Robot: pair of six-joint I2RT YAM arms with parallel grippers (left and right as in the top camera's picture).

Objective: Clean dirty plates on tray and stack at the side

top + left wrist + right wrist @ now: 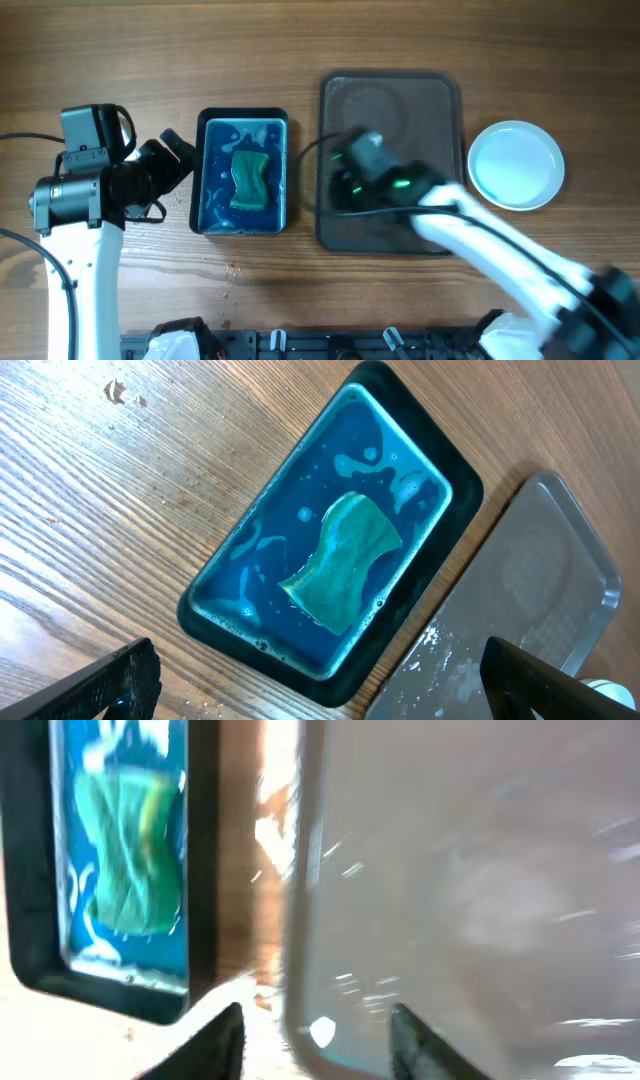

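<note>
A white plate (515, 165) lies on the table right of the dark brown tray (440, 110); I cannot tell how many are stacked there. The tray holds no plate, only a faint round mark and wet spots; it also shows in the left wrist view (540, 580) and, blurred, in the right wrist view (470, 870). My right gripper (338, 180) (320, 1045) is open and well above the tray, near its left rim. My left gripper (175, 155) (330, 690) is open wide and empty, just left of the black tray.
A smaller black tray of blue liquid (207, 215) (460, 510) (30, 920) stands left of the brown tray, with a green sponge (250, 180) (345, 560) (130, 860) lying in it. Small droplets dot the wood in front of it.
</note>
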